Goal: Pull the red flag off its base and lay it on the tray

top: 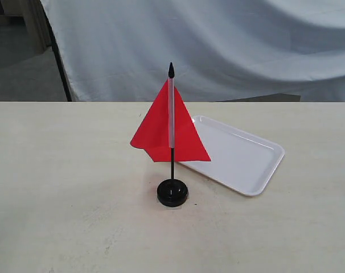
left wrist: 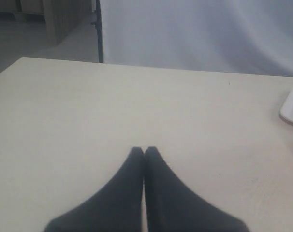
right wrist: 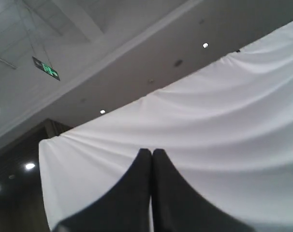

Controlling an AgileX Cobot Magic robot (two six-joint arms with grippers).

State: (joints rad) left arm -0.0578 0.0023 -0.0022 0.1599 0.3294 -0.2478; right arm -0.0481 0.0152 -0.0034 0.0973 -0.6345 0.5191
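Red flag (top: 161, 128) upright in the base (top: 172, 193), mid-surface (top: 58, 187), and the pull isn't begun! Left jaws pressed together, empty, over the surface; right jaws likewise, pointing skyward. Next, I'd say: open, pin the base, pinch the pole. Tray (top: 241, 156) just behind, nothing showing in it.

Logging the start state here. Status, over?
Left gripper shut, empty. Right gripper shut, empty, pointing upward. Small red cloth flag upright in its round black plastic base; shallow white plastic tray beside it. Nothing blocking.
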